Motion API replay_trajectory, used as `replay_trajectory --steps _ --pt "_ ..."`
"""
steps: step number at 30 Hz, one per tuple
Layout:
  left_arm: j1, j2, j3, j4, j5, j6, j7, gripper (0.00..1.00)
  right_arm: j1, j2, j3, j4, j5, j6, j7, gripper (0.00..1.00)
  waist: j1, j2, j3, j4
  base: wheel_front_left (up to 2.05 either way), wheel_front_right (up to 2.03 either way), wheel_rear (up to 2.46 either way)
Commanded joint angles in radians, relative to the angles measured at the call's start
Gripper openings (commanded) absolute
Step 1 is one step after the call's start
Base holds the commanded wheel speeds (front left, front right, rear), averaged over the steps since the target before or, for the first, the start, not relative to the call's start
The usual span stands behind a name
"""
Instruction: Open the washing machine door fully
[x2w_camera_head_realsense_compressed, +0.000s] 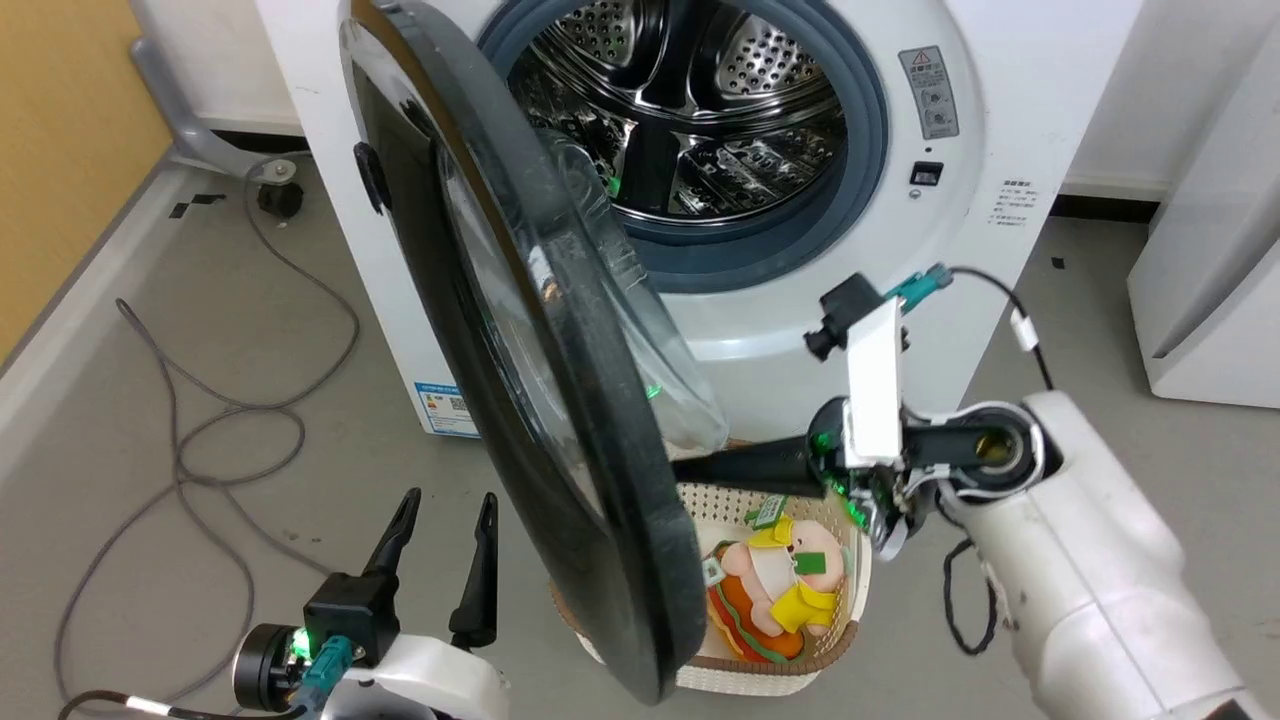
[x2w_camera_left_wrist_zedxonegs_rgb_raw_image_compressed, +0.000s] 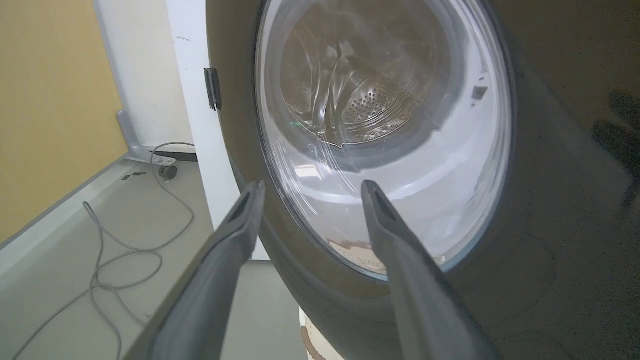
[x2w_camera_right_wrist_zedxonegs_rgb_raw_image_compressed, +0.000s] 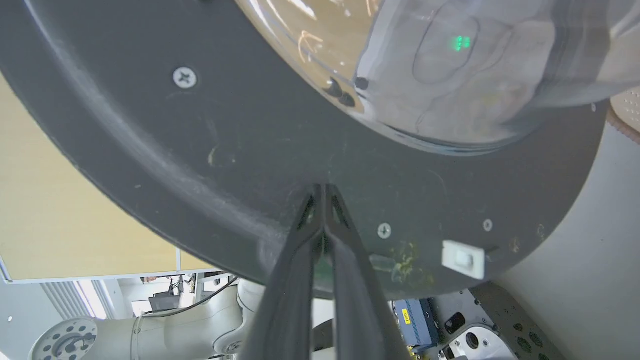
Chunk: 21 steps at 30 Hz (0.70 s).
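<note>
The one washing machine door (x2w_camera_head_realsense_compressed: 600, 450) is standing partly open, hinged on the left of the head view and turning its thick black rim almost edge-on to that camera. It is projecting well out from the front of the single white washing machine (x2w_camera_head_realsense_compressed: 980, 150). Its one clear glass bowl (x2w_camera_head_realsense_compressed: 640, 340) is bulging back toward the steel drum (x2w_camera_head_realsense_compressed: 690, 110), which is lying exposed inside the grey rubber gasket (x2w_camera_head_realsense_compressed: 860, 130). One dark hinge (x2w_camera_head_realsense_compressed: 372, 178) is showing on the door's left edge.

In the right wrist view, the door's (x2w_camera_right_wrist_zedxonegs_rgb_raw_image_compressed: 250, 150) matte inner face is carrying three cross-head screws (x2w_camera_right_wrist_zedxonegs_rgb_raw_image_compressed: 185, 77) and one small white latch piece (x2w_camera_right_wrist_zedxonegs_rgb_raw_image_compressed: 463, 259). The right gripper (x2w_camera_right_wrist_zedxonegs_rgb_raw_image_compressed: 324, 192) is reaching in from the right with its two fingers pressed together and gripping nothing. Their tips appear to be resting against that inner face, just below the bowl (x2w_camera_right_wrist_zedxonegs_rgb_raw_image_compressed: 425, 65).

The left gripper (x2w_camera_head_realsense_compressed: 450, 497) is hovering low beside the door's glossy outer side, clear of it. Its two fingers are standing apart and holding nothing. In its own view, this gripper (x2w_camera_left_wrist_zedxonegs_rgb_raw_image_compressed: 311, 186) is pointing at the door (x2w_camera_left_wrist_zedxonegs_rgb_raw_image_compressed: 550, 225).

One woven basket (x2w_camera_head_realsense_compressed: 760, 685) is sitting on the floor beneath the door's lower edge, holding one plush toy (x2w_camera_head_realsense_compressed: 775, 590). One small blue label (x2w_camera_head_realsense_compressed: 445, 405) is showing low on the machine's front. One grey cable (x2w_camera_head_realsense_compressed: 200, 420) is looping across the floor at the left, and one white appliance (x2w_camera_head_realsense_compressed: 1210, 250) is standing at the right.
</note>
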Motion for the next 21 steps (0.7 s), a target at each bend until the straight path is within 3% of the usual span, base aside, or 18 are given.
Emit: replay_trajectory --steps 1,7,11,12,13,14,15,21 --pt "0.015 0.002 -0.001 0.004 -0.001 -0.002 -0.004 1.0 0.032 0.008 0.017 -0.015 0.015 0.001 -0.007 0.0 0.0001 0.0 -0.001 -0.002 0.0 0.0 0.0" --pt "0.021 0.002 0.004 0.013 -0.001 -0.003 -0.004 1.0 0.092 0.008 0.059 -0.065 0.074 0.001 -0.076 0.0 0.0001 0.0 -0.008 -0.008 0.0 0.0 0.0" --pt "0.025 0.002 0.008 0.019 -0.002 -0.004 -0.004 1.0 0.135 0.008 0.025 -0.12 0.076 0.001 -0.22 0.0 0.0001 0.0 -0.011 -0.011 0.0 0.0 0.0" --pt "0.026 0.002 0.009 0.02 -0.002 -0.004 -0.004 1.0 0.151 0.008 0.008 -0.136 0.069 0.001 -0.272 0.2 0.0001 0.0 -0.013 -0.012 0.0 0.0 0.0" --pt "0.029 0.002 0.009 0.022 -0.004 -0.003 -0.004 1.0 0.168 0.007 -0.009 -0.156 0.055 0.001 -0.328 0.47 0.0001 0.0 -0.015 -0.012 0.0 0.0 0.0" --pt "0.031 0.002 0.009 0.023 -0.006 -0.003 -0.004 1.0 0.19 0.006 -0.029 -0.175 0.044 0.001 -0.384 0.95 0.0001 0.0 -0.018 -0.012 0.0 0.0 0.0" --pt "0.033 0.002 0.009 0.024 -0.007 -0.002 -0.004 1.0 0.214 0.006 -0.051 -0.192 0.036 0.001 -0.439 1.0 0.0001 0.0 -0.019 -0.012 0.0 0.0 0.0" --pt "0.041 0.002 0.017 0.03 -0.013 -0.001 -0.004 1.0 0.376 -0.007 -0.178 -0.246 -0.065 0.001 -0.812 1.0 0.0001 0.0 -0.028 -0.019 0.0 0.0 0.0"
